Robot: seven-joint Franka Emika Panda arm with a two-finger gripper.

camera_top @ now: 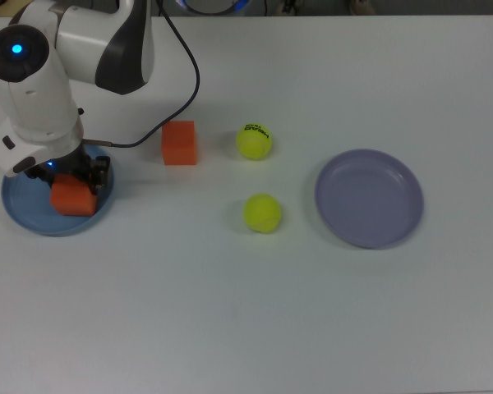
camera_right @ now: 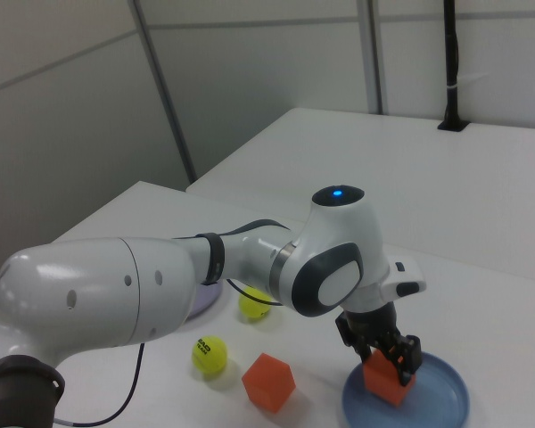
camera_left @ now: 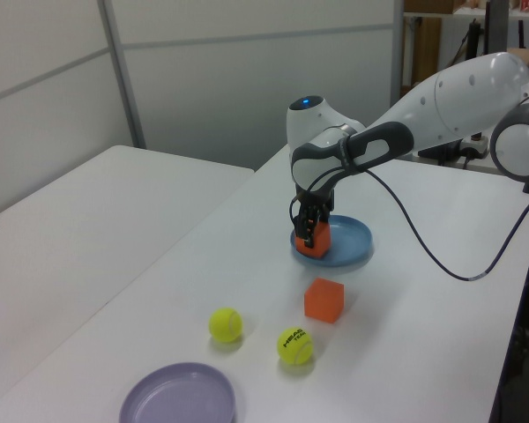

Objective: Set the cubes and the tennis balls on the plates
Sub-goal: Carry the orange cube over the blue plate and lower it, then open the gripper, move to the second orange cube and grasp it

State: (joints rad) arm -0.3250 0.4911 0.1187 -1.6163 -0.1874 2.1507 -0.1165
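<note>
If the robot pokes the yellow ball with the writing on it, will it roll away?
Probably. The ball with writing is round and sits on the flat table with nothing touching it. Its fuzzy skin may slow it, and likely makes it easy to grip.
</note>
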